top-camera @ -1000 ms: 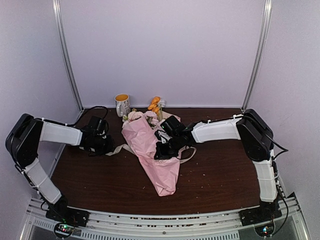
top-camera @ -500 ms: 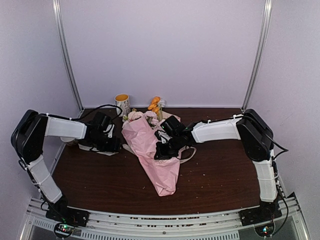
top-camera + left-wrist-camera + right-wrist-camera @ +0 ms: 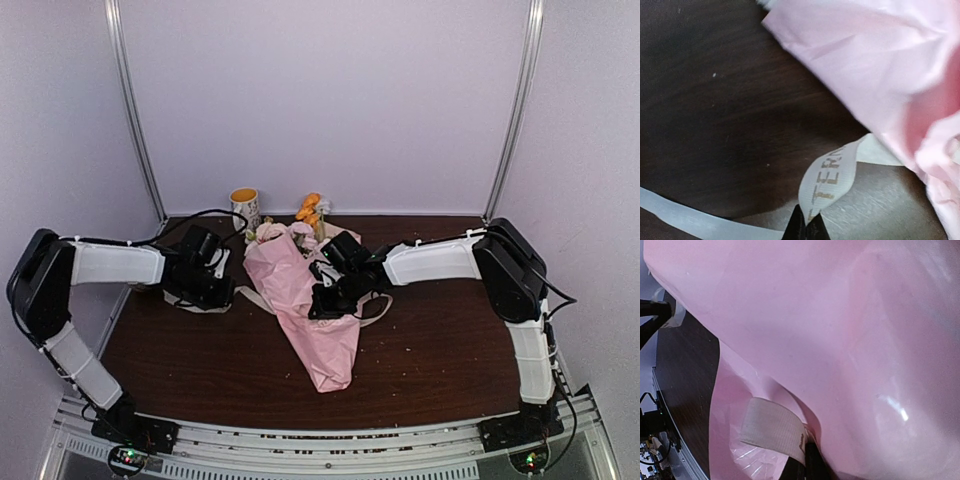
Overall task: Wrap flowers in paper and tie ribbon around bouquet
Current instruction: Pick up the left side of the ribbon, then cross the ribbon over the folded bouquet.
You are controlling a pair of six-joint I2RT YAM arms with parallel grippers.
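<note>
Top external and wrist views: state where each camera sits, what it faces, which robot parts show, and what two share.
Top external: high behind the bases, looking down on table, bouquet, both arms.
Left wrist: left arm, facing ribbon; left gripper pinches it.
Right wrist: right arm, against paper; right gripper pinches ribbon.
Both wrist views share ribbon, paper.

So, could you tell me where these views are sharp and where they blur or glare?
Top external: evenly lit, bouquet clear. Left wrist: ribbon lettering legible, paper soft and smeared at the right. Right wrist: ribbon weave crisp, paper close with a white glare spot low right.
</note>
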